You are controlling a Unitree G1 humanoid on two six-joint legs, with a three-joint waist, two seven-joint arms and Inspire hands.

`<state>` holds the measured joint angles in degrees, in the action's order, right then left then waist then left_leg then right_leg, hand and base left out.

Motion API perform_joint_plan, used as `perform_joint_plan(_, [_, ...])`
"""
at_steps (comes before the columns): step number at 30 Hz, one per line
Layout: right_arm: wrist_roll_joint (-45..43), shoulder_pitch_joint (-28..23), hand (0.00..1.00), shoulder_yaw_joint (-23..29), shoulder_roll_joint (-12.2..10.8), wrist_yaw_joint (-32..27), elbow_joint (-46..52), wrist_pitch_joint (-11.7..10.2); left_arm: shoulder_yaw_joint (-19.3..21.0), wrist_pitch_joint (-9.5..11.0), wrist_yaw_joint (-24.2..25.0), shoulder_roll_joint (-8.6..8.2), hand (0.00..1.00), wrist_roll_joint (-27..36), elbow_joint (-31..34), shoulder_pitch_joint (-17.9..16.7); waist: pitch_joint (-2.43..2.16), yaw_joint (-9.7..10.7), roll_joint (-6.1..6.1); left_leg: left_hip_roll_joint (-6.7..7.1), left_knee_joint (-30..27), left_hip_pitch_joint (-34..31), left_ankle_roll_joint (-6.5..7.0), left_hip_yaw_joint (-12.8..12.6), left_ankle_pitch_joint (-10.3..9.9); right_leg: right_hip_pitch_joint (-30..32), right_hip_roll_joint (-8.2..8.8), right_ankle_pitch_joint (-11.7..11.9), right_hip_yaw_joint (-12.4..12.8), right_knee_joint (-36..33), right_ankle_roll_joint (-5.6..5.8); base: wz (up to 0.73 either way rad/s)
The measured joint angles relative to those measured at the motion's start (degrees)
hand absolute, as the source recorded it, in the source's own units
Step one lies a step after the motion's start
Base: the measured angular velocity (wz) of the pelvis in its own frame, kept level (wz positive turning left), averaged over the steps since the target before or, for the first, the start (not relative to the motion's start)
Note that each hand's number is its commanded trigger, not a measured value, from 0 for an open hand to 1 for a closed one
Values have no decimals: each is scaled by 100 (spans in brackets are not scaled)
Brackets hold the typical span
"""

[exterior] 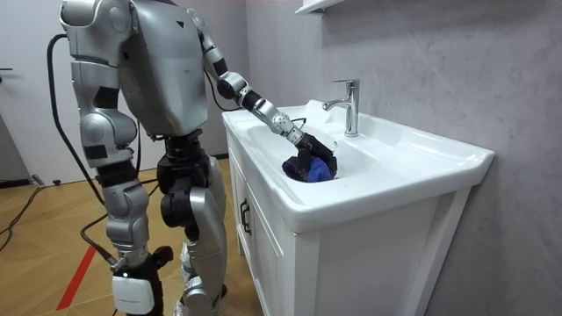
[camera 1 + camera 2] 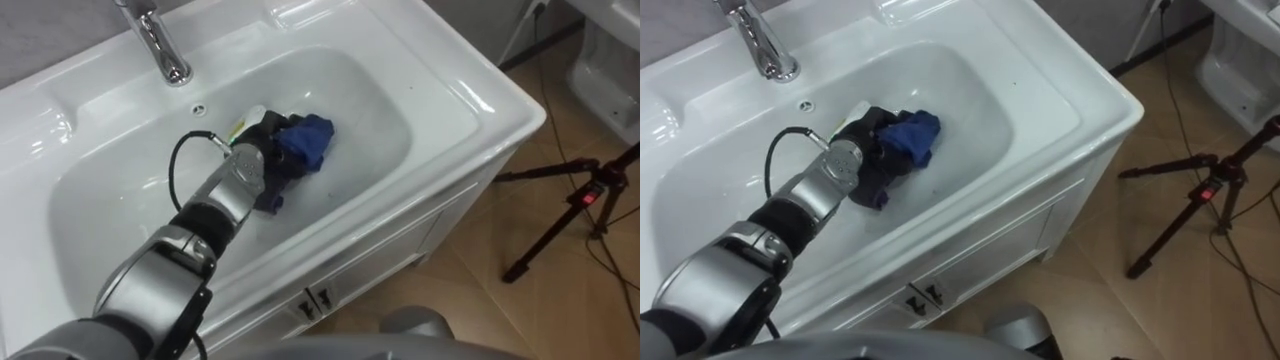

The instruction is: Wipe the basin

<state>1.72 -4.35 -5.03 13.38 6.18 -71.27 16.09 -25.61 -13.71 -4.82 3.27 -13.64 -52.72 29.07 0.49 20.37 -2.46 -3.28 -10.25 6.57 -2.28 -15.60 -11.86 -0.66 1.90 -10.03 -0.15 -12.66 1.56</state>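
A white basin (image 2: 400, 130) is set in a vanity, and I stand at its front. A crumpled blue cloth (image 2: 310, 140) lies near the middle of the bowl. My left hand (image 2: 268, 150) reaches down into the bowl from the lower left. It rests on the cloth's left part, with its dark fingers curled into the folds. In the room view the same hand (image 1: 307, 147) is over the cloth (image 1: 314, 171) inside the basin. My right hand (image 1: 133, 279) hangs at my side.
A chrome faucet (image 2: 160, 45) stands at the basin's back rim, above a small overflow hole (image 2: 198, 108). Cabinet doors (image 2: 400, 260) are below the front edge. A black tripod (image 2: 580, 200) stands on the wooden floor to the right. A white fixture (image 2: 610, 60) stands beyond it.
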Motion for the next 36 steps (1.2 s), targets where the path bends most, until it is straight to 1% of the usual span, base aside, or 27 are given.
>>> perform_joint_plan(3, [-6, 9, 0, 2, 1, -11, 1, -2, -38, 0, 40, -40, 100, 62, 2, 54, -1, 15, -2, 0, 0, 4, 0, -3, 0, -13, 0, 3, 0, -8, -3, 0])
perform_joint_plan(6, [-5, 6, 0, 1, 4, -19, 0, 0, -48, 0, 62, -43, 100, 79, 33, 54, 0, 12, -2, 0, 1, 7, 0, -6, 0, -24, 0, 4, 1, -7, -4, 0])
perform_joint_plan(9, [20, 10, 0, -8, 15, -59, -3, -18, -137, -1, 79, -33, 100, 308, 126, 54, 0, 8, -1, -1, 3, 9, 0, -17, 0, -28, 0, 4, 2, -9, -4, 0])
perform_joint_plan(12, [46, 10, 0, -37, 31, -111, -12, -66, -306, 0, 130, -34, 100, 546, 350, 54, 5, 9, 5, -3, 7, 3, 0, -16, 0, -35, 1, 4, -8, -2, -4, 0])
perform_joint_plan(13, [45, 11, 0, -40, 32, -135, -32, -115, -379, 2, 142, -32, 100, 617, 443, 54, 6, 9, 6, -3, 11, 2, 0, -16, 0, -39, 1, 4, -9, -2, -4, 0])
perform_joint_plan(16, [46, 17, 0, -44, 31, -194, -48, -186, -404, 8, 183, -37, 100, 739, 587, 54, 18, 11, 11, -3, 11, 1, 0, -25, 0, -32, 1, 4, -7, -2, -4, 0])
perform_joint_plan(18, [48, 20, 0, -46, 30, -234, -49, -219, -404, 8, 200, -36, 100, 751, 629, 54, 32, 8, 18, -2, 12, 1, 0, -27, 0, -21, 1, 4, -7, 4, -4, 0])
perform_joint_plan(21, [49, 37, 0, -45, 31, -250, -45, -231, -409, 8, 258, -28, 100, 847, 741, 54, 38, 4, 24, -2, 22, -6, 0, -28, 0, -11, 1, 4, -7, 11, -4, 0])
perform_joint_plan(26, [53, 95, 0, -53, 33, -344, -43, -246, -414, 8, 316, -30, 100, 853, 1077, 54, 35, -9, 20, -3, -3, -78, 0, -9, 0, -2, 0, 4, -14, 2, -4, 0])
perform_joint_plan(28, [53, 119, 0, -62, 33, -370, -44, -293, -414, 12, 316, -32, 100, 855, 1223, 55, 33, -9, 16, -8, -23, -101, 0, -7, 0, 13, -1, 7, -14, 2, -8, 0])
perform_joint_plan(30, [54, 128, 0, -67, 34, -395, -44, -316, -414, 24, 316, -33, 100, 856, 1232, 54, 31, -9, 6, -9, -25, -101, 0, -8, 0, 11, -2, 7, -14, 2, -9, 0])
perform_joint_plan(31, [63, 117, 0, -102, 34, -423, -84, -359, -414, 27, 317, -34, 100, 859, 1235, 54, 18, -7, -23, -9, -25, -100, 0, -8, 0, 10, -1, 8, -11, 2, -9, 0])
perform_joint_plan(34, [107, 102, 0, -264, 34, -449, -100, -355, -447, 27, 316, -34, 100, 857, 1235, 55, 11, -8, -40, -10, -25, -86, 1, -8, -1, -10, -1, 10, -15, 2, -12, 0])
perform_joint_plan(36, [109, 89, 0, -276, 33, -459, -102, -354, -449, 27, 317, -35, 100, 861, 1235, 54, 24, -6, -46, -11, -25, -85, 1, -8, -1, -18, -1, 11, -23, 2, -13, 0])
